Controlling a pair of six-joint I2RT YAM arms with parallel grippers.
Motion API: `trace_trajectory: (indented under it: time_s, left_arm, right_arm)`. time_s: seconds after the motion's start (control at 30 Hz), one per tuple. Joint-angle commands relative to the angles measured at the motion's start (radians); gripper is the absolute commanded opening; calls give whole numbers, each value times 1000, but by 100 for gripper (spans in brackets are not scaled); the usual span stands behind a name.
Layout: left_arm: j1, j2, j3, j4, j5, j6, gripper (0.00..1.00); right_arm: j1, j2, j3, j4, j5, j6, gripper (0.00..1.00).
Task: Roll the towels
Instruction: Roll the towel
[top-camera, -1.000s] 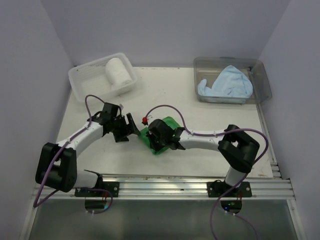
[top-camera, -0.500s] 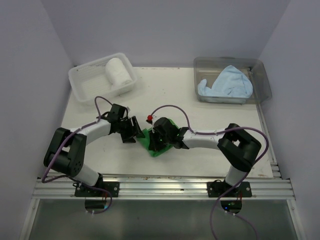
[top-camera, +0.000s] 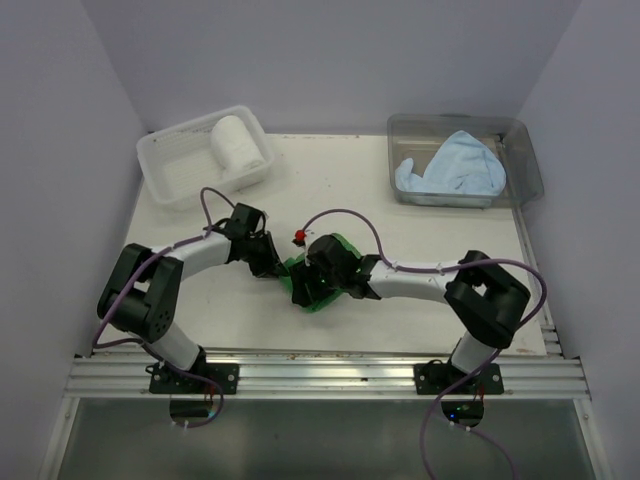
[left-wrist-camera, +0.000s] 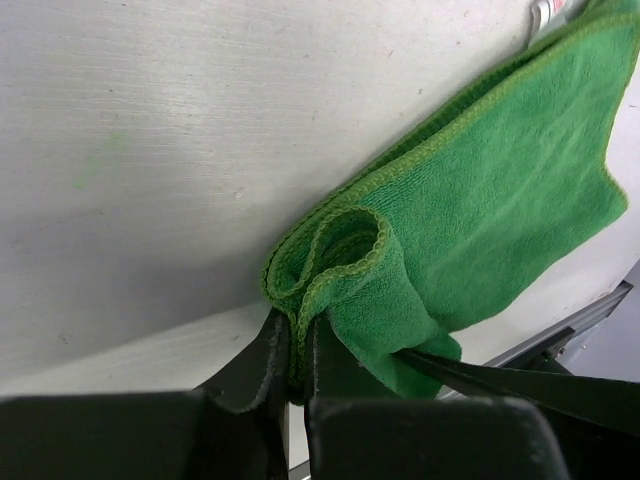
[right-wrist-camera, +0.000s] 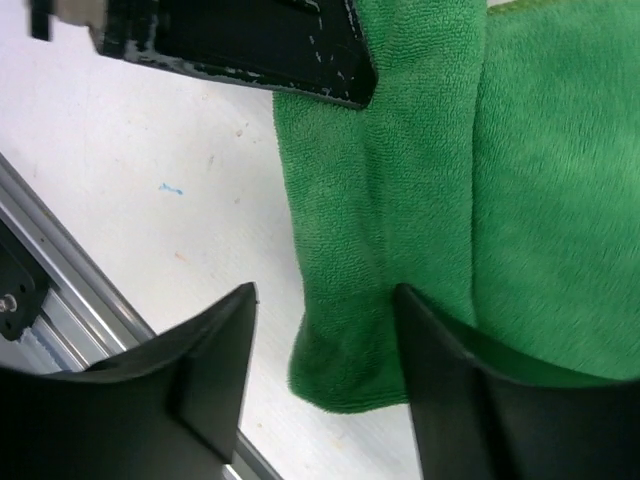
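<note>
The green towel (left-wrist-camera: 490, 200) lies partly rolled on the table, near the front middle. My left gripper (left-wrist-camera: 297, 328) is shut on the curled end of its roll. My right gripper (right-wrist-camera: 322, 300) is open, its jaws straddling the towel's (right-wrist-camera: 440, 190) folded edge from above. In the top view the left gripper (top-camera: 272, 268) meets the towel (top-camera: 345, 243) from the left, and the right gripper (top-camera: 305, 290) covers most of it. A rolled white towel (top-camera: 237, 143) sits in the white basket (top-camera: 175, 170). The light blue towel (top-camera: 452, 170) lies crumpled in the clear tub (top-camera: 520, 150).
The basket stands at the back left and the tub at the back right. A metal rail (top-camera: 330, 372) runs along the table's front edge, close below the green towel. Purple walls close in the left, right and back.
My left gripper moved right to the green towel and shut on its rolled end. My right gripper, shut on the towel before, has opened.
</note>
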Motion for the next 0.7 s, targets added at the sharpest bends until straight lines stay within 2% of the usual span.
trace_trajectory:
  time_s: [0.0, 0.17, 0.4, 0.67]
  left_arm:
    - [-11, -20, 32, -29, -50, -15, 0]
    - [-11, -38, 24, -44, -55, -41, 0]
    - [-11, -54, 17, -51, -62, -58, 0]
    - [-11, -52, 18, -55, -65, -64, 0]
  right_arm:
    - [28, -72, 29, -87, 122, -47, 65]
    - [118, -66, 102, -147, 280, -122, 68]
    - [204, 49, 225, -215, 480, -253, 68]
    - [207, 135, 271, -184, 466, -285, 62]
